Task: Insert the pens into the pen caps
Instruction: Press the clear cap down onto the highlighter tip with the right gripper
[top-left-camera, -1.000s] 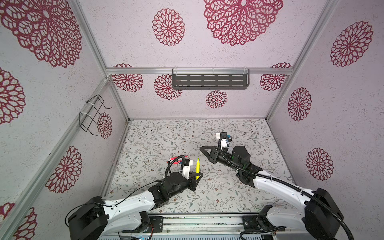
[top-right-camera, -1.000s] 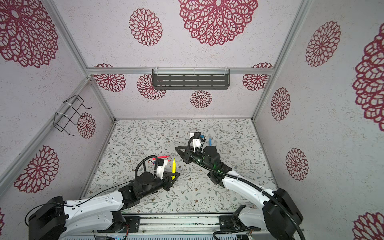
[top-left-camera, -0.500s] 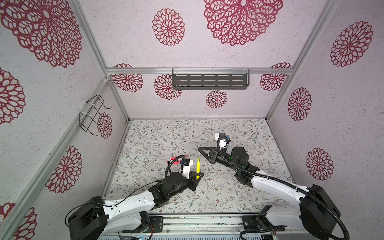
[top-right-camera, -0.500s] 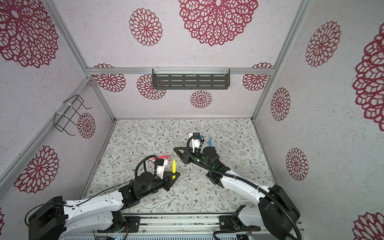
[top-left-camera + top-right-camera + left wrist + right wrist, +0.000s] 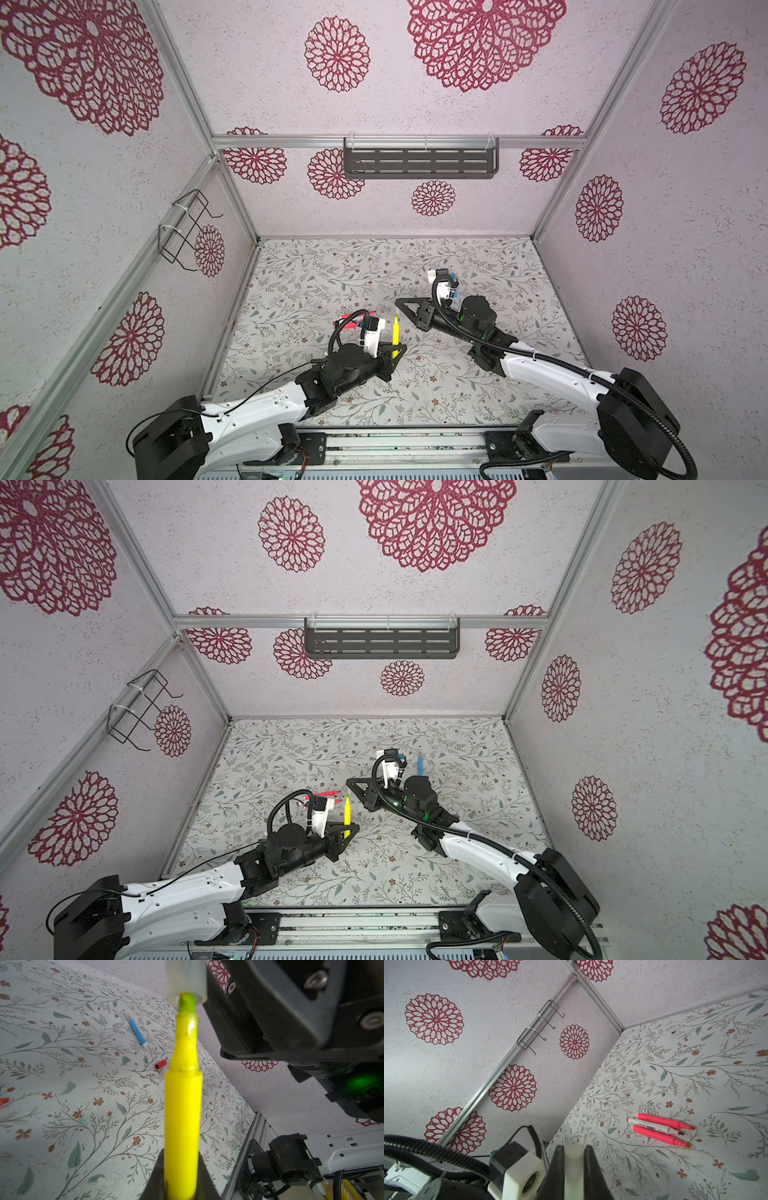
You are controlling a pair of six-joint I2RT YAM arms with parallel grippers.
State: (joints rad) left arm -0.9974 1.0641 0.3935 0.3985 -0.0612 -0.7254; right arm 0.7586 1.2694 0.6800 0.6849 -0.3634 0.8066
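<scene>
Over floral tabletop [image 5: 332,270], left jaws pinch yellow pen [image 5: 182,1105], right jaws pinch pale cap [image 5: 573,1167].

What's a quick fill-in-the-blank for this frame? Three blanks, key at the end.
1. The left hand grips a pen coloured ___.
2. Its ___ sits at the mouth of the pale cap held in the right hand.
3. On the table, the white pen lies ___ the two pink pens.

Missing words: yellow; tip; between.

right tool [image 5: 397,301] brought cap [image 5: 573,1167] closer to yellow pen [image 5: 395,337].
</scene>
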